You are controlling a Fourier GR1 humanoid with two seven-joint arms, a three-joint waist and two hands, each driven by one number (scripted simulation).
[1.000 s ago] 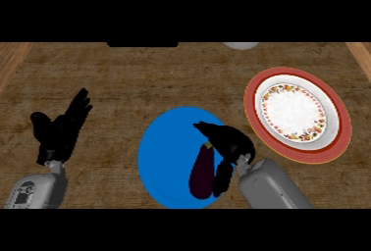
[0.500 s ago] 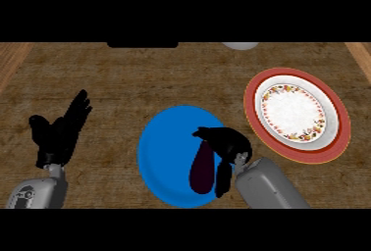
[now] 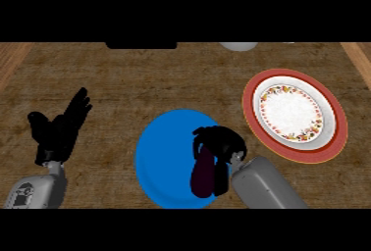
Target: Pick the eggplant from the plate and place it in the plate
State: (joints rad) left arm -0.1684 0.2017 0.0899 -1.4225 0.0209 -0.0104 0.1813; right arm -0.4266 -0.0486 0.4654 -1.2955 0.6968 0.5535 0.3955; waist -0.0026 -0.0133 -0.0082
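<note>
— Little has moved since half a second ago: my right hand [image 3: 217,139] has crept a shade up and to the left in the head view. The eggplant [image 3: 205,176] has gone with it, and its far end now reaches slightly lower in the view.

— Does the hand have hold of it?

— Yes. Its fingers are curled round the eggplant's upper end and hide that end from me. The rest sticks out below the hand, dark purple, pointing back toward the robot.

— Where is it against the plates?

— Over the right part of the blue plate [image 3: 163,162], as it was a second ago. From this steep angle I can't tell whether it is lifted clear or touching the plate.

— And the other plate?

— The patterned plate [image 3: 293,112] with the red rim lies on the worktop [image 3: 145,78] to the right, just beside the blue one. It hasn't shifted.

— Your left hand?

— Resting at the view's left [image 3: 58,130], fingers straight and pointing up, holding nothing. It sits much as it did before.
</note>
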